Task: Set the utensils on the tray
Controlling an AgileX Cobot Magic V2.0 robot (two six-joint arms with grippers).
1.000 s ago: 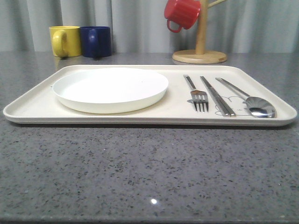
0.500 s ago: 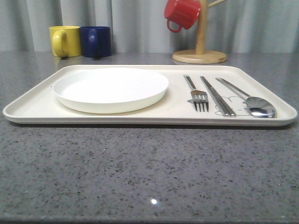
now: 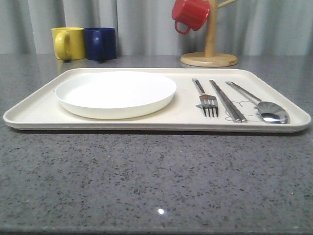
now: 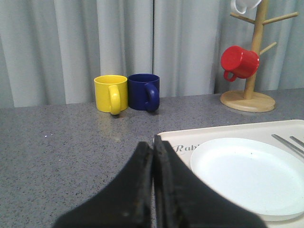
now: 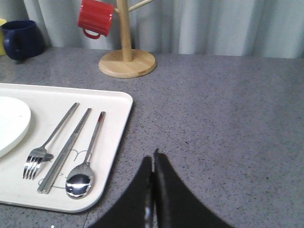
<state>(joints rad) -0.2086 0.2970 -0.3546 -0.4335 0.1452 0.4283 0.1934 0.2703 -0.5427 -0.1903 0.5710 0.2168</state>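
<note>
Utensils: shiny metal fork (image 3: 207, 98), flat chopsticks (image 3: 227, 100) and round-bowled spoon (image 3: 261, 105) lie side by side on the tray's right part
Tray: cream tray (image 3: 29, 113), raised rim, rounded corners; script "Rab..." legible beside the round white plate (image 3: 115, 93) on its left part
Surroundings: speckled grey table (image 3: 146, 181); yellow mug (image 3: 67, 43) touching navy mug (image 3: 100, 43); red mug (image 3: 190, 13) hangs on wooden mug tree (image 3: 209, 53)
Grippers: left gripper (image 4: 153, 156) and right gripper (image 5: 152, 166) both closed, holding nothing

My left gripper (image 4: 153, 145): two matte black fingers (image 4: 137, 190), broad at base, tapering to narrow tips; surface slightly scuffed; my right gripper (image 5: 153, 159): same black tapered shape, faint sheen along inner edges.
</note>
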